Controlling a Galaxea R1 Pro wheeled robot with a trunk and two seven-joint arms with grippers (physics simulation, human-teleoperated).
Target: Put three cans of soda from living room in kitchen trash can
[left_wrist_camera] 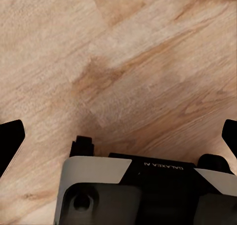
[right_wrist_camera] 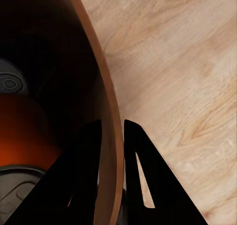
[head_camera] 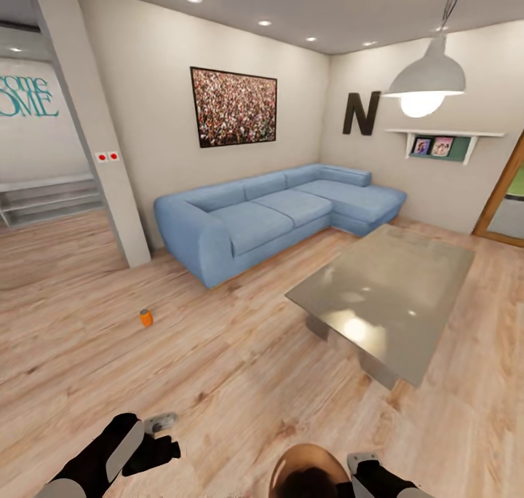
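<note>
Living room ahead: one can (head_camera: 146, 317) stands on the wood floor (head_camera: 218, 381) near the sofa (head_camera: 276, 210). My right fingers (right_wrist_camera: 111, 151) pinch the bin (right_wrist_camera: 106, 87) wall, cans (right_wrist_camera: 15, 185) inside; left fingers (left_wrist_camera: 118, 131) spread wide, empty.

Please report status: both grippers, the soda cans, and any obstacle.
Left gripper open, empty. Right gripper clamps bin wall; cans inside. One soda can on floor, path unobstructed.

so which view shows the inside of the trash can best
The right wrist view: it looks down into the trash can, where soda cans lie, fingers pinching its wall. The head view catches its rim.
</note>
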